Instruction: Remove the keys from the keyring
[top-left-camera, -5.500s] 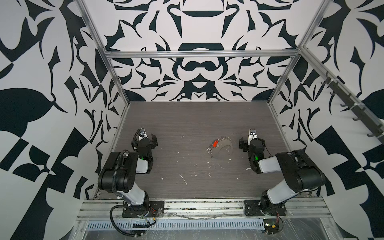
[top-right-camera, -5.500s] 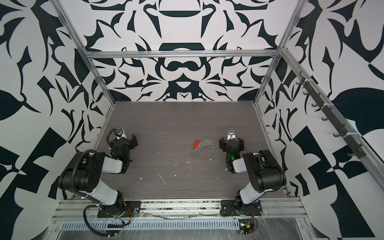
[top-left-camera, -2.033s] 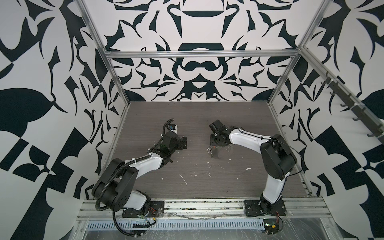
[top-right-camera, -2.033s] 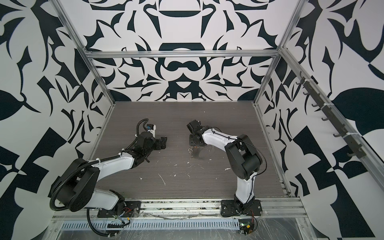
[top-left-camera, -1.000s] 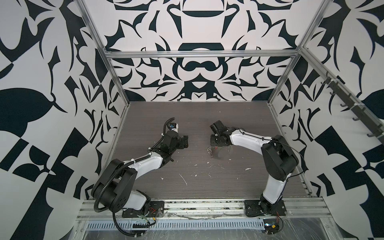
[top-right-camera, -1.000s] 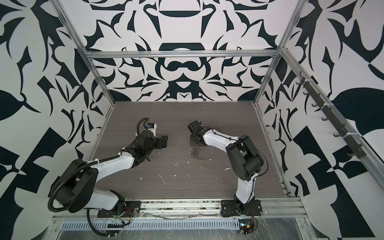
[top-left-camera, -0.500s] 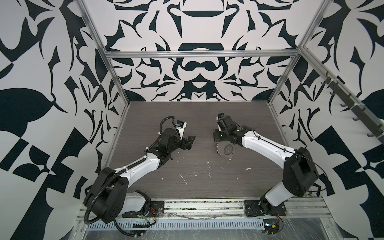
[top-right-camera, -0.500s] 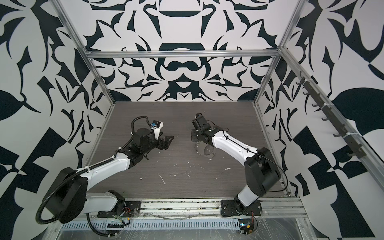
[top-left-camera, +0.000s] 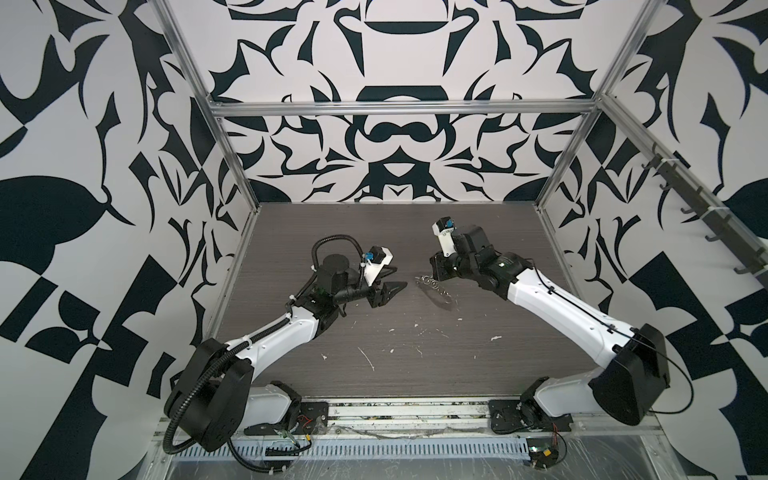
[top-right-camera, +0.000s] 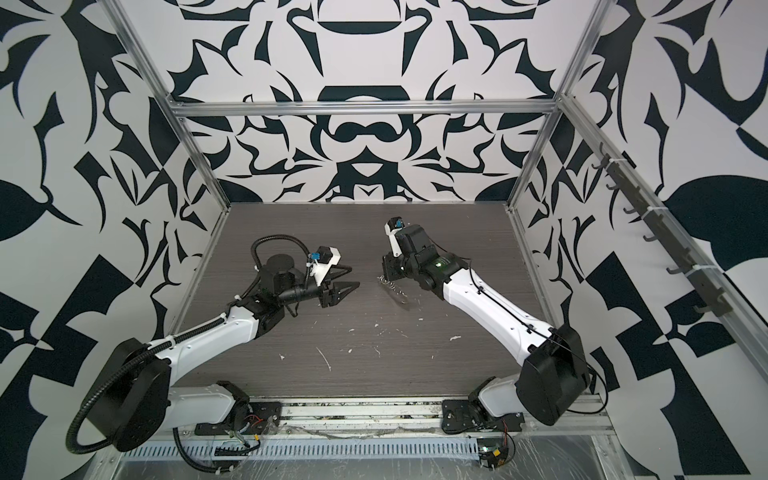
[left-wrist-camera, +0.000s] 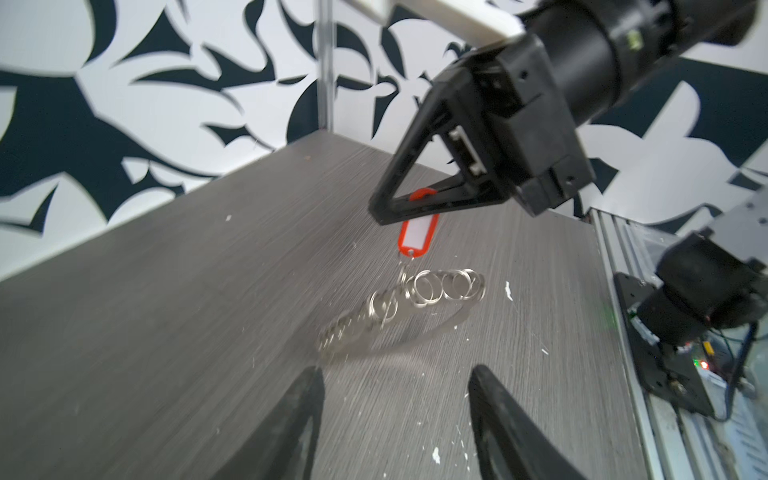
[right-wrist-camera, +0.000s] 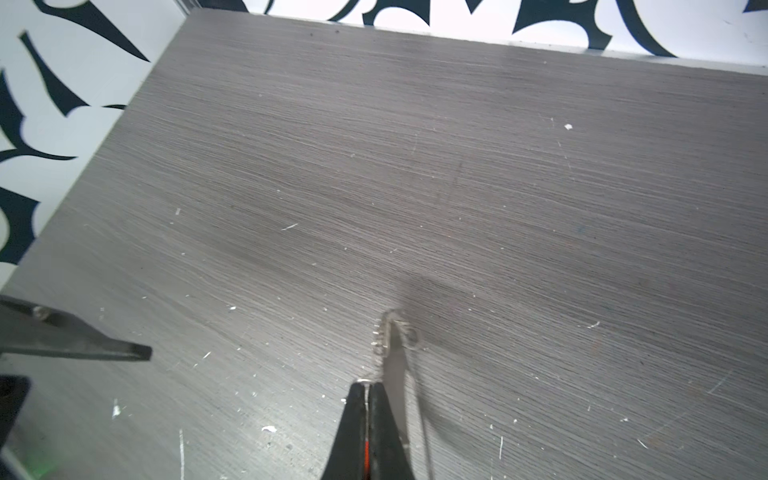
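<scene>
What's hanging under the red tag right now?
The silvery key bunch dangles below the red tag; whether its low end touches the table is unclear. The right pincer, shut on the tag, covers its top.

Both arms are made of long white shells joined by fat, round black parts. The left arm (top-left-camera: 282, 332) has a thick black bumpy hose (top-right-camera: 77, 420) by its big black shoulder, and a black cable (top-left-camera: 336, 237) that makes a loop over its wrist. Small white ties hold the cable to the white shell. The right arm (top-left-camera: 557, 311) has a thin black wire (top-left-camera: 548, 289) along its shell and a little green mark (top-right-camera: 439, 262) on its black wrist. Each wrist carries a small white camera box (top-left-camera: 379, 262) with a blue plug. The jaws are black, thin and pointy, like hollow triangles. Each arm stands on a flat black plate (top-left-camera: 509, 415) with screws.
</scene>
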